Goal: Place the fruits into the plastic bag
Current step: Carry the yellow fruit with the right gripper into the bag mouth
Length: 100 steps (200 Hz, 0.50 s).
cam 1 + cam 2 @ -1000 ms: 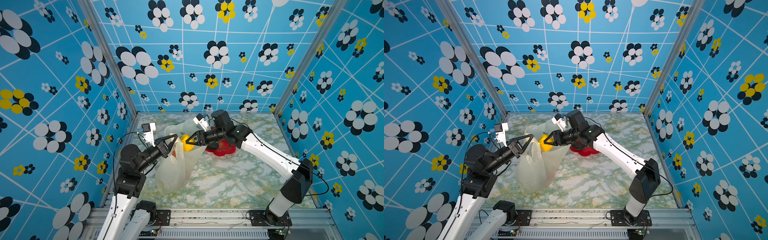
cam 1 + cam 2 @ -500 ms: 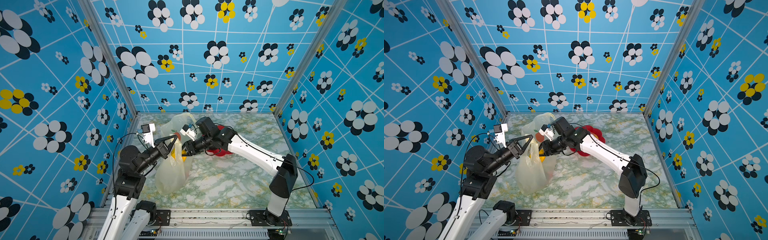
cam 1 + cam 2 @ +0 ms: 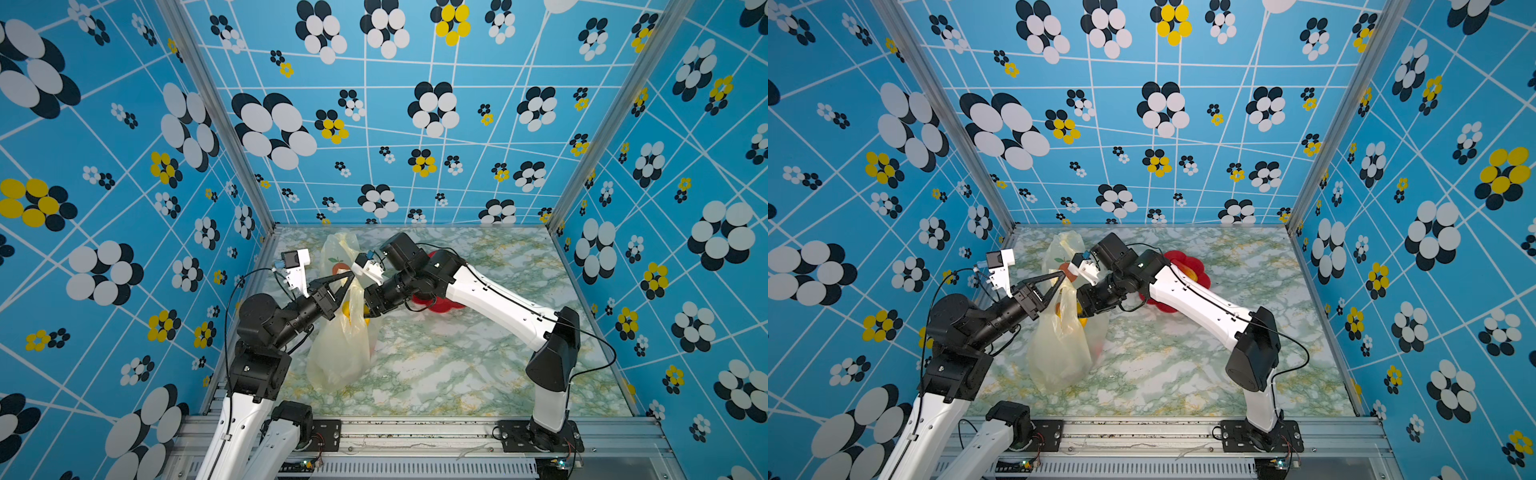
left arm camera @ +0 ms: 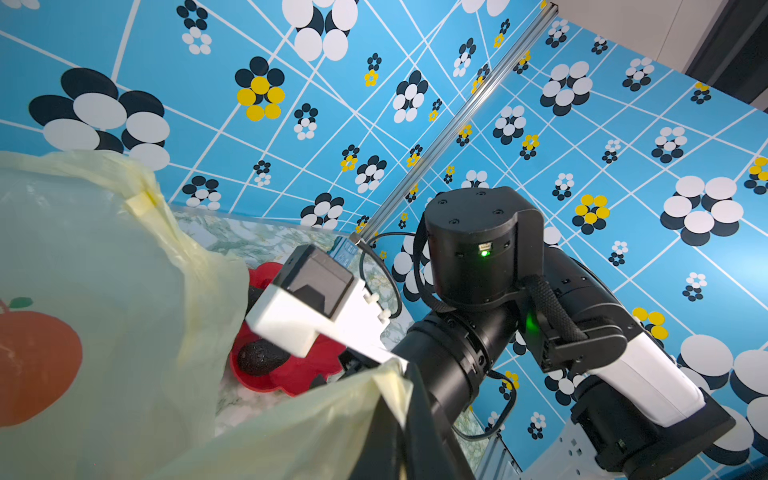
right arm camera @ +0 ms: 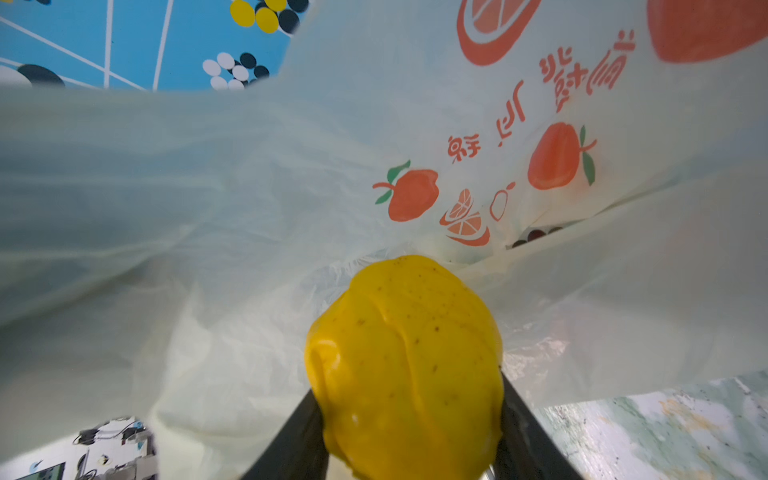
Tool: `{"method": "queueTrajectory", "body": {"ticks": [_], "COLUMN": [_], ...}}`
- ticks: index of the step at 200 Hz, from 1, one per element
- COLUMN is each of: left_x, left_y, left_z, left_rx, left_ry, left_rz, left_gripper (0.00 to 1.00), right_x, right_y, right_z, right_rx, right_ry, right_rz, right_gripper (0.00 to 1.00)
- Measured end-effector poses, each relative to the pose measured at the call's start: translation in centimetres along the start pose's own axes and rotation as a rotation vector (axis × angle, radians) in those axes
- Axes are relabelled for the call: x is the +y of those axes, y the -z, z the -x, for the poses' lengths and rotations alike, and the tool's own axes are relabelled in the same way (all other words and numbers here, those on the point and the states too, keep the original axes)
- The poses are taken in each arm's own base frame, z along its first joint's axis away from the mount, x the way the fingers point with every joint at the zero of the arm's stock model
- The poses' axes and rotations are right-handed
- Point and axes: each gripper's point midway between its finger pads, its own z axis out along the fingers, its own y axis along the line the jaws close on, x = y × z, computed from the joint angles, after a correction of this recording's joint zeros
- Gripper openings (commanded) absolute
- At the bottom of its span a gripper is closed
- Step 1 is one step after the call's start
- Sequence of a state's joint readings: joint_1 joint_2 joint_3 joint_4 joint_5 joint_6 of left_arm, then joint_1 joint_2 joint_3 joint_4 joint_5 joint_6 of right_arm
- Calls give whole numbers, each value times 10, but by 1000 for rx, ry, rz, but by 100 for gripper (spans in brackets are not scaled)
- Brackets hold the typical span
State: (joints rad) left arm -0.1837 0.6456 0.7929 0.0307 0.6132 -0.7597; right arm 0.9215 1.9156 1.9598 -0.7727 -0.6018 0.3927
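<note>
The plastic bag [image 3: 338,349] [image 3: 1059,349] hangs upright on the marble table, cream and translucent with orange-fruit prints [image 5: 415,195]. My left gripper [image 3: 348,275] [image 3: 1061,275] [image 4: 399,395] is shut on one of its handles and holds it up. My right gripper [image 3: 365,312] [image 3: 1080,312] [image 5: 409,399] reaches into the bag's mouth, shut on a yellow lemon [image 5: 405,365] with bag film all round it. Dark purple grapes [image 5: 536,235] show in a fold of the bag. A dark avocado-like fruit [image 4: 262,357] lies on the red plate.
The red flower-shaped plate [image 3: 446,308] [image 3: 1198,266] [image 4: 303,376] sits just behind the right forearm, with a red-yellow fruit [image 3: 1190,273] on it. Blue flower-patterned walls close in three sides. The aluminium rail [image 3: 415,428] runs along the front edge.
My right gripper has carried the lemon leftward and down from beside the plate into the bag's mouth. The left gripper has kept the handle raised, and the bag has narrowed.
</note>
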Motion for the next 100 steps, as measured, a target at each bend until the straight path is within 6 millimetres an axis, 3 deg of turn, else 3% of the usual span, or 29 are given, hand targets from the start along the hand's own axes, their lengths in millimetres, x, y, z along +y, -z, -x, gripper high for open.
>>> {"method": "queueTrajectory", "body": {"ticks": [50,74,100], "left_x": [-5,-10,-8], "left_y": [4,9,10], "left_z": [1,1,2], "left_rx": [-10,-17,-24], "left_ry": [-12,-30,-36], "left_rz": [-9,-14,-2], "left_gripper": [0,0,0], "right_x": [10,-2,-21], "right_y": [10,-4,-14], "right_z": [32,23,-3], "right_rx": [-79,-35,53], "right_ry": [32,2,-47], "right_rz": [8,-3,-39], "right_gripper": [47,47,47]}}
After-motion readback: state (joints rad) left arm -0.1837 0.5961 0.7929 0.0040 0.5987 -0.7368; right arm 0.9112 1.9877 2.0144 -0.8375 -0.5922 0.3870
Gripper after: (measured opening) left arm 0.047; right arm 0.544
